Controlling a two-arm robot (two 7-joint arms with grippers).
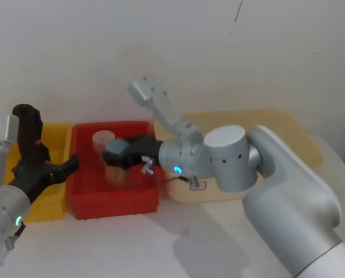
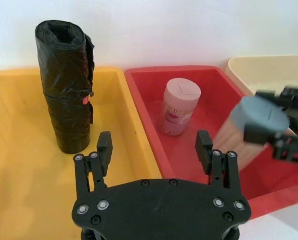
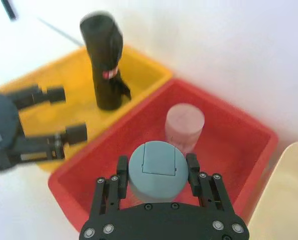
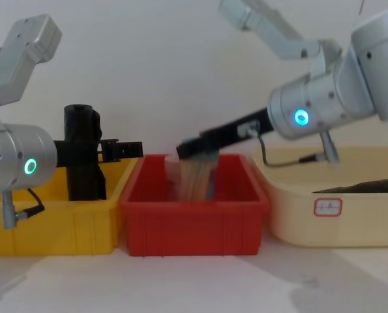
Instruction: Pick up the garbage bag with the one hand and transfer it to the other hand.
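Garbage bag [image 2: 64,85] stands upright in yellow bin [image 2: 18,165], upper left of left wrist view, long axis vertical. Left gripper [image 2: 156,147] nearer, fingers spread, empty, bag ahead and off-centre. Right gripper [image 3: 156,172] clamps grey-lidded jar [image 3: 155,167] over red bin [image 3: 239,145] (busy, farther).

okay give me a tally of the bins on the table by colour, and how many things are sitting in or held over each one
Yellow bin: 1, holding 1 garbage bag, upright.
Red bin: 1, with 1 pink-lidded jar standing in it and 1 grey-lidded jar gripped in the right pincer.
Cream bin: 1, with something dark in it, hard to make out.
Total: 3 bins.
Left pincer: open, short of the bag.
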